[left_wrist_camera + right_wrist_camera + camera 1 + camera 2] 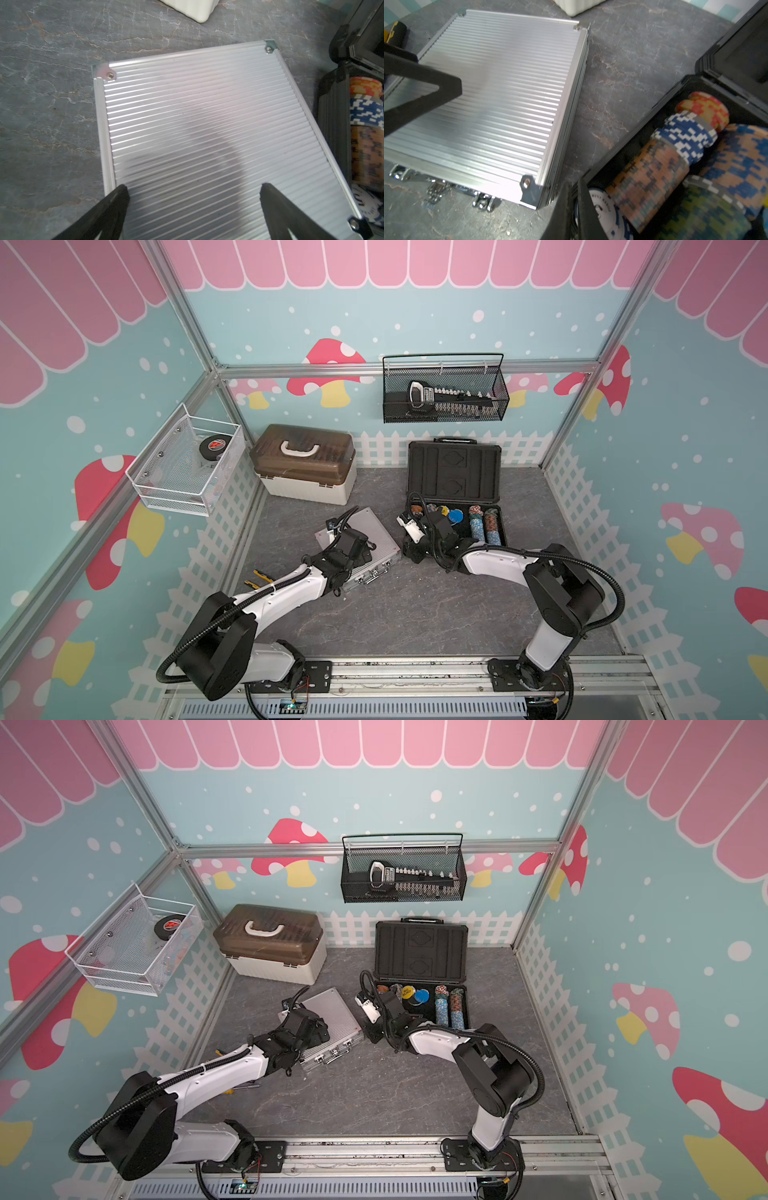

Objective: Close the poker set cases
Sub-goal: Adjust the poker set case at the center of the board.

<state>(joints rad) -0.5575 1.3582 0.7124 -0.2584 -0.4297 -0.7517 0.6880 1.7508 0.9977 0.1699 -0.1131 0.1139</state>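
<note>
The left gripper (193, 190) hangs spread wide just above the ribbed lid of the small silver case (207, 124), holding nothing. That case lies flat with its lid down near the middle of the table. Its chrome latches (436, 187) face the robot, and I cannot tell whether they are snapped.

The right gripper (574, 207) is pinched nearly shut at the near corner of the larger dark case (455, 472), and I see nothing between its jaws. This case sits toward the back, to the right of the silver one. Its lid stands upright by the rear wall, and rows of chips (685, 135) lie bare in the base.

So one case still lies open, but the silver one is the job in hand. I judge the next move is at the silver case's latches.

The table (415, 614) is grey, marble-veined stone. A white box with a brown lid (307, 485) sits at the back left, and yellow-handled tools (257, 576) lie by the left arm. A black wire basket (444, 406) and a white mesh basket (174, 489) hang on mushroom-patterned walls.
</note>
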